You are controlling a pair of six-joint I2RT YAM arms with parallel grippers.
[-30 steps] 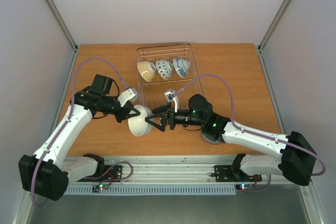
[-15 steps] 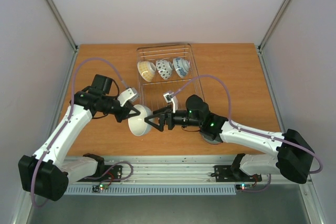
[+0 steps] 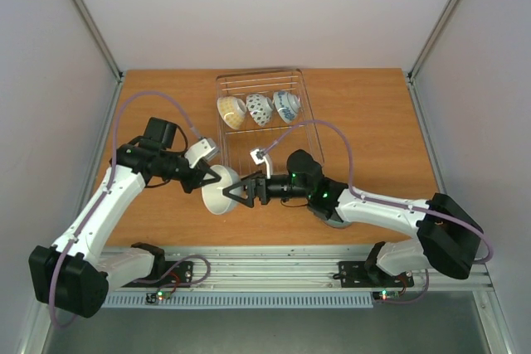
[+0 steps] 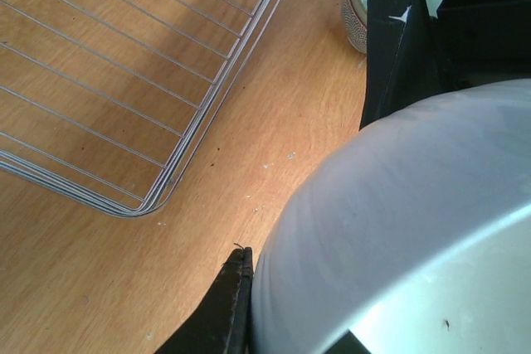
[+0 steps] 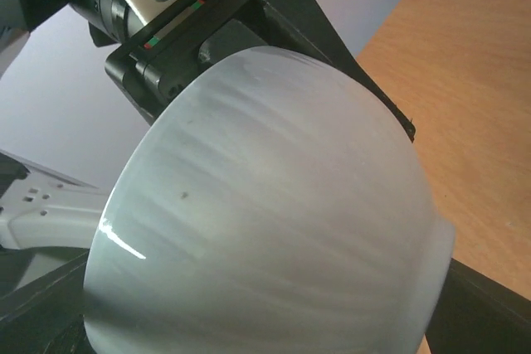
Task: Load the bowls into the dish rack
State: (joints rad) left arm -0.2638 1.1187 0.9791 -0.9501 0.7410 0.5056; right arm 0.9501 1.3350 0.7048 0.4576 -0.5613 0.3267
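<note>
Orange-brown wooden table [image 3: 373, 113], white enclosure walls [image 3: 265, 6], metal rail [image 3: 274, 259] along near edge

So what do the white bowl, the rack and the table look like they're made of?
White bowl: probably glazed ceramic, smooth and glossy, with a bright glint near its rim. Rack: thin silver wire, likely plated or stainless steel. Table: wood or wood-look laminate, matte, with visible grain; I can't tell which.

Left arm [image 3: 99, 205] and right arm [image 3: 386, 213] are white, black-jointed, lilac-cabled, with seemingly green lights.
</note>
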